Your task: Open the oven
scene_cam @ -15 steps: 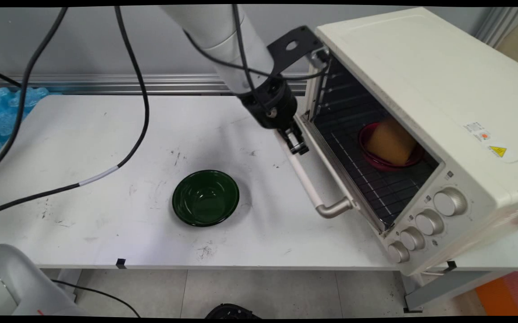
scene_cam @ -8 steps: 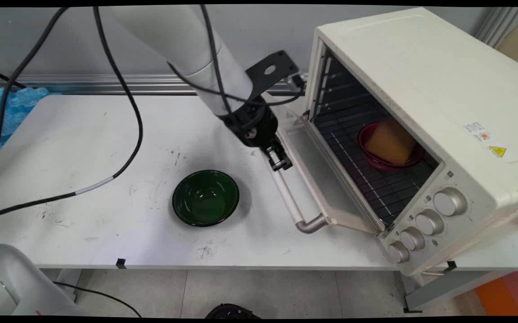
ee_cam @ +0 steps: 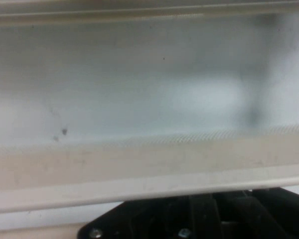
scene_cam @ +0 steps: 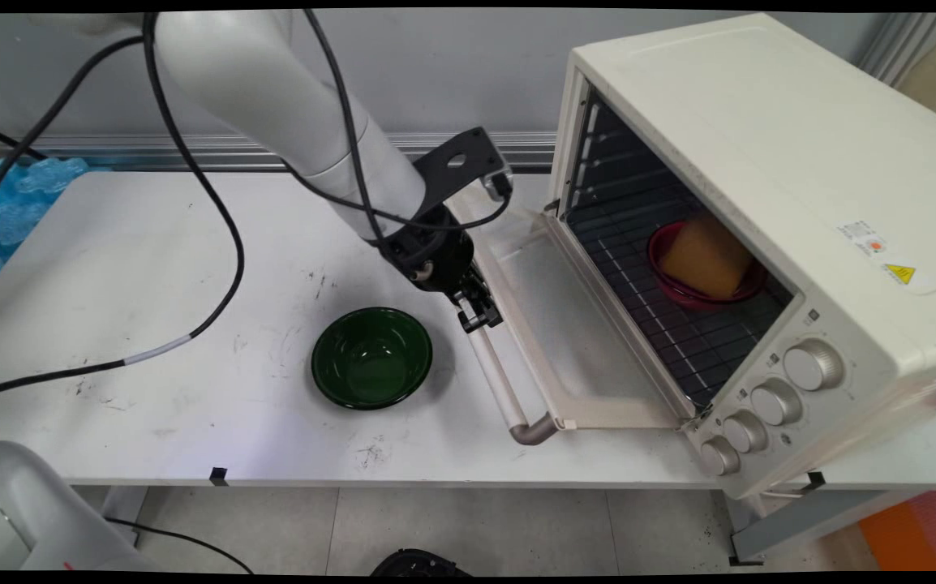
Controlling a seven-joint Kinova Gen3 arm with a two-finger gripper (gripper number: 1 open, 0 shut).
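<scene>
White tabletop [scene_cam: 152, 268], scuffed with dark marks, runs back to a grey wall, and you have a cream toaster oven [scene_cam: 760, 162] standing on its right side. Your gripper [scene_cam: 480, 312] sits on the oven's door handle [scene_cam: 494, 375], near the bar's middle, with the door [scene_cam: 565, 341] swung down almost flat. You can take the jaws as pinched on that bar, though the hand view shows only the door panel close up and black linkage [ee_cam: 199, 219] at the bottom, so the grip itself is not plain. Inside, on the wire rack [scene_cam: 663, 324], a red bowl [scene_cam: 679, 284] holds a tan block [scene_cam: 707, 255]. A dark green bowl [scene_cam: 371, 357] stands on the table just left of the handle, apart from it.

Watch two things. The hold is near the centre, but a hard pull could twist the door on its hinges or let the bar slip out. The green bowl is near enough that a sideways sweep of the hand could knock it
</scene>
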